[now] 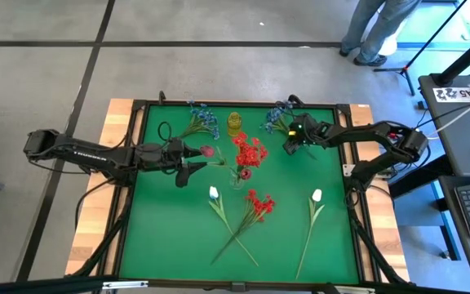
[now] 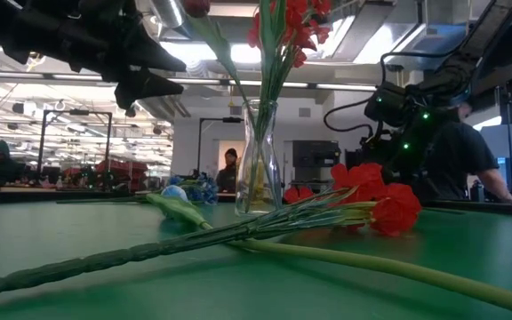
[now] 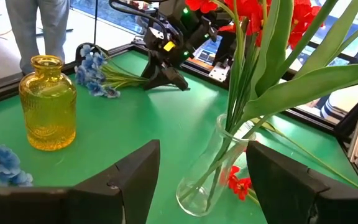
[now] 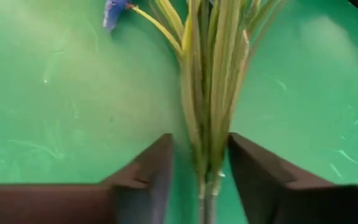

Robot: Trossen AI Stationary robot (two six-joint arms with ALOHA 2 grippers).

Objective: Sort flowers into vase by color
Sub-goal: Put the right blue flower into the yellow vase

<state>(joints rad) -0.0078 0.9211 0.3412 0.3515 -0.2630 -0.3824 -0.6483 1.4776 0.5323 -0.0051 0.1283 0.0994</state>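
A clear glass vase stands mid-table holding red clustered blooms and a red-pink rosebud, whose stem leans out toward the table's left. My left gripper hangs open just left of the vase, and the vase shows ahead between its fingers. My right gripper is low at the far right. It is open, with its fingers on either side of the green stems of a blue sprig that lies on the table.
A yellow vase stands at the far middle, with another blue sprig lying to its left. Two white tulips and a red clustered flower lie on the near half. A person stands beyond the far right corner.
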